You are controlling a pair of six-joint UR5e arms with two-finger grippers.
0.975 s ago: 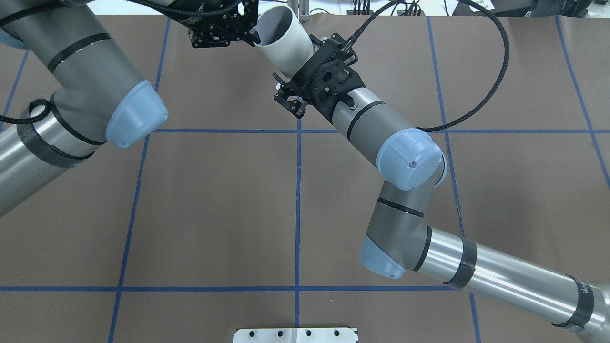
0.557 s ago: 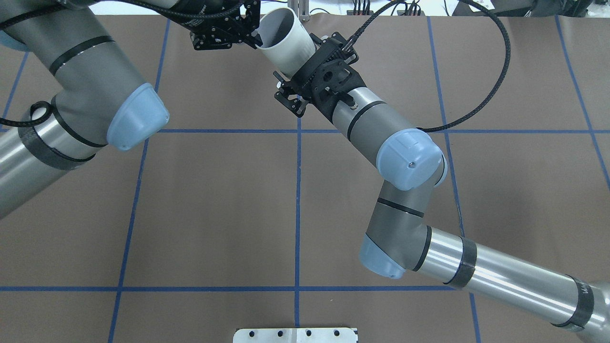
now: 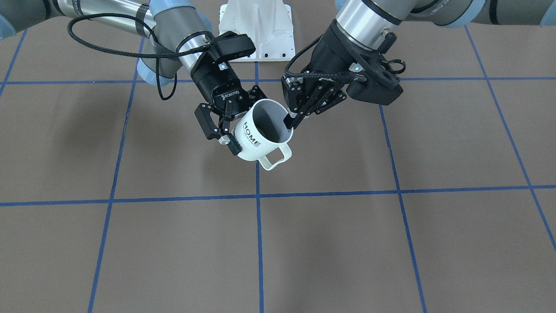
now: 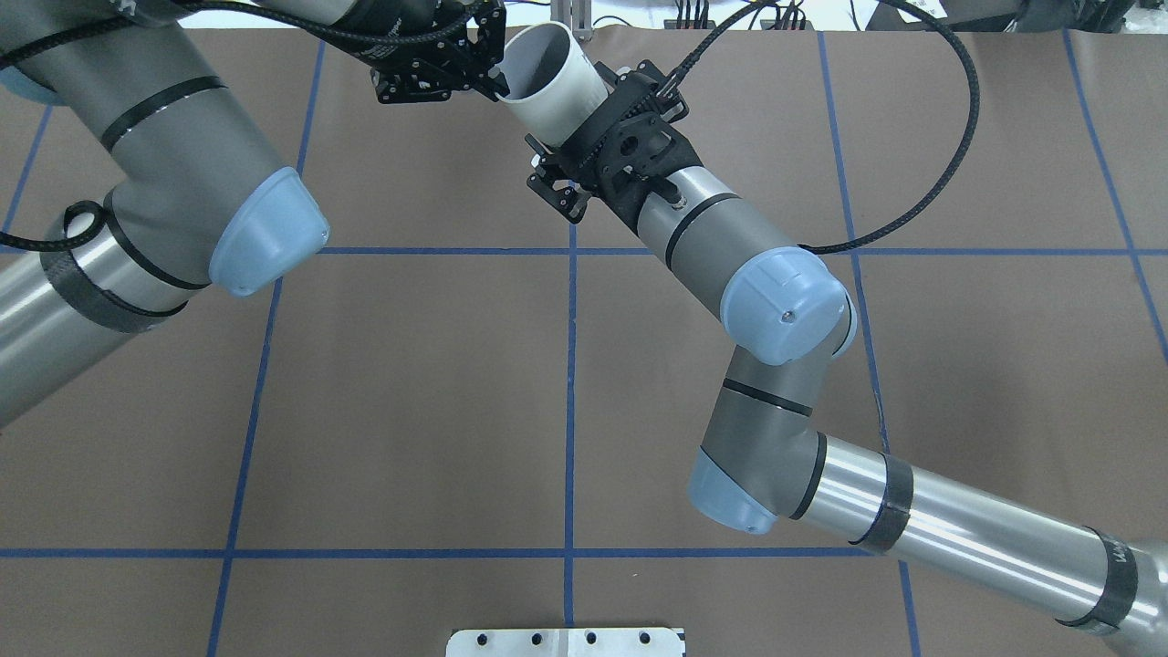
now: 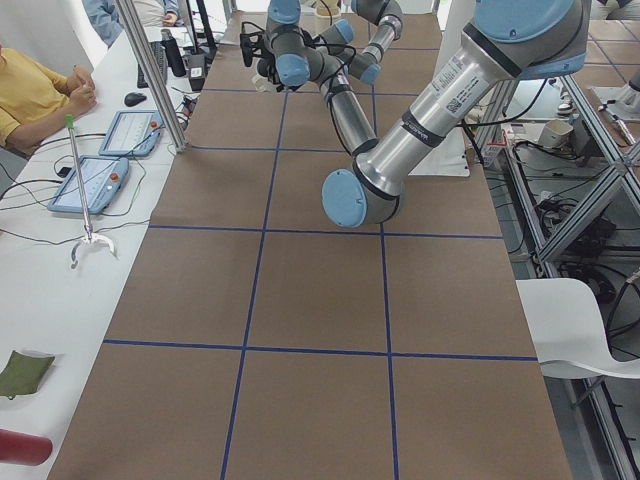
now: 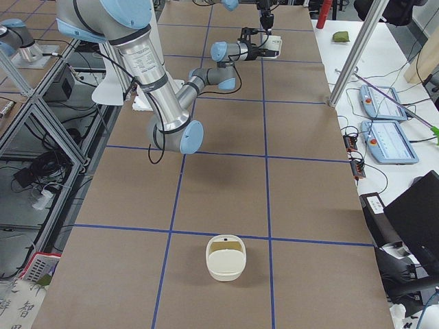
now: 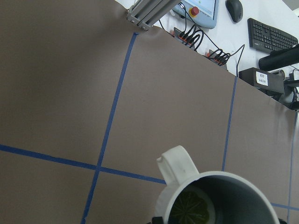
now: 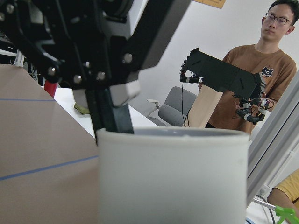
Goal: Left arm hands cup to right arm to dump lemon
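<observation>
Brown paper covered the table (image 4: pixel 411 392), ruled into squares by blue tape lines (image 4: pixel 570 365). The robot's white base plate (image 3: pixel 256 30) sat at its near edge.

Out across the table from that plate, close to the tape line running from the plate's middle, the cup (image 3: pixel 256 145) hung in the air between both arms, clear of the paper. It was tilted, with its mouth turned up and away from the plate. Its squared handle (image 3: pixel 276 158) pointed away from the plate as well, and the black "HOME" lettering faced the right arm's side.

The left gripper (image 3: pixel 289 122) was nearly closed and pinched the rim, one finger inside the grey wall and one outside. The right gripper (image 3: pixel 245 124) was spread wide around the lower body of the cup, its two fingers on opposite sides and not yet closed on it.

In the left wrist view a yellow-green lemon slice (image 7: pixel 189 210) lay flat on the grey bottom of the cup, its segments showing.

Far from the plate, toward the robot's right end of the table, a small white basket (image 6: pixel 225 272) with a handle across its top stood on the paper. Its inside looked tan, and its contents could not be made out.

Behind the cup, the right wrist view showed a person (image 8: pixel 261 70) in a brown shirt.
</observation>
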